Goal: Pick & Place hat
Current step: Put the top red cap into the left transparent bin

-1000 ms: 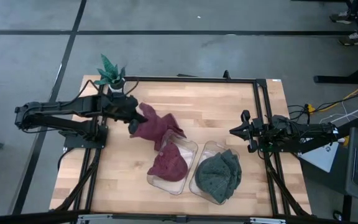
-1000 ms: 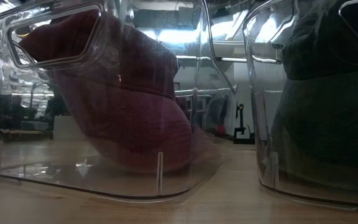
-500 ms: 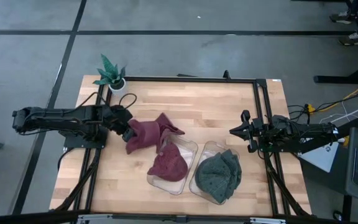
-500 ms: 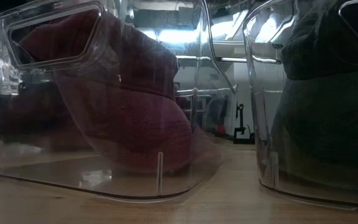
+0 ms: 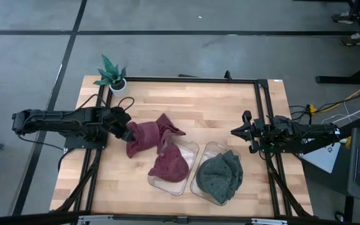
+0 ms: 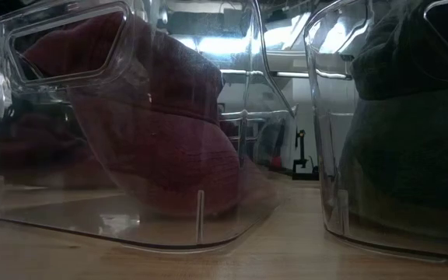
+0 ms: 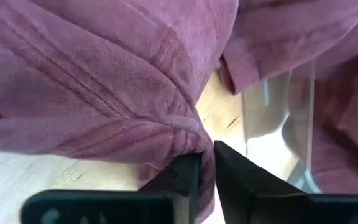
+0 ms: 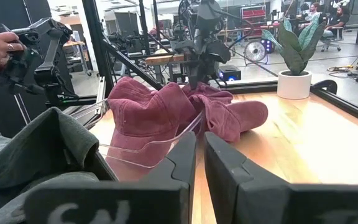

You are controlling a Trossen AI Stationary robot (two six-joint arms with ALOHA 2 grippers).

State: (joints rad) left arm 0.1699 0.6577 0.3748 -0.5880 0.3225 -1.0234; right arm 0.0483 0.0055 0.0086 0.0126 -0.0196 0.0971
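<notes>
A pale wooden tabletop (image 5: 211, 106), framed by black rails, fills the overhead view, with one dark robot arm at each side. Near the front edge stand two clear plastic bins side by side. The left clear bin (image 5: 191, 150) holds a dark red cap (image 5: 169, 165); the right clear bin (image 5: 208, 150) holds a grey-green cloth hat (image 5: 220, 175). A small potted plant with green leaves (image 5: 112, 72) stands at the far left corner of the tabletop.

The task's thing, a crumpled maroon fabric hat (image 5: 152, 132), lies on the wood just beside the left bin, one fold reaching towards the bin's rim. It is not yet inside.

The left tool (image 5: 128, 133) sits low at the hat's left edge. Its wrist view shows the two dark fingers (image 7: 185, 171) drawn almost together with a fold of maroon cloth pinched between them. The right tool (image 5: 236, 132) waits at the right edge of the tabletop, its fingers nearly closed on nothing.

The hat looks soft, light and floppy, so it will likely sag and trail when lifted. A pinch on a thick gathered fold or seam, as here, seems the safest hold; a loose flap could snag on the bin wall.
</notes>
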